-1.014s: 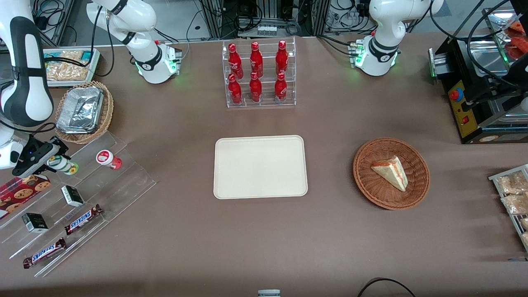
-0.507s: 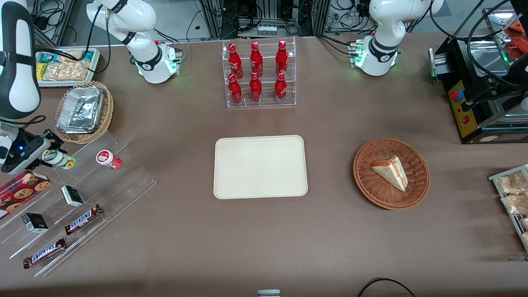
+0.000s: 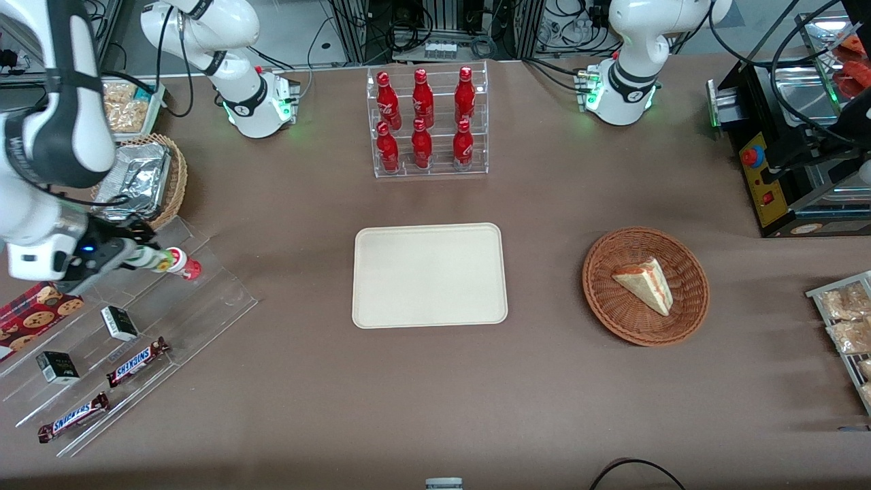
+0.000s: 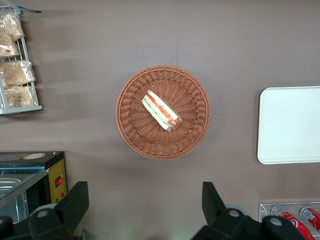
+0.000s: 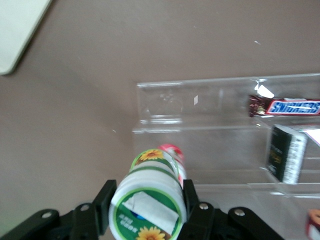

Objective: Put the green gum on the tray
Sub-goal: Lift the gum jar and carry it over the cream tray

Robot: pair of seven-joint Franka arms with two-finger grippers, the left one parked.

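My right gripper is shut on the green gum, a white canister with a green-rimmed lid and a sunflower label. It holds the gum above the clear stepped shelf, right beside the red-lidded canister. In the right wrist view the gum fills the space between the black fingers of the gripper, with the red canister just past it. The cream tray lies flat at the table's middle, toward the parked arm's end from the gripper; its corner shows in the right wrist view.
The shelf holds Snickers bars, small dark boxes and a cookie pack. A wicker basket with foil trays stands nearby. A rack of red bottles stands farther from the front camera than the tray. A basket with a sandwich lies toward the parked arm.
My gripper has carried the green gum off its place on the shelf and sideways toward the tray, up next to the red-lidded canister. The arm has swung along with it.
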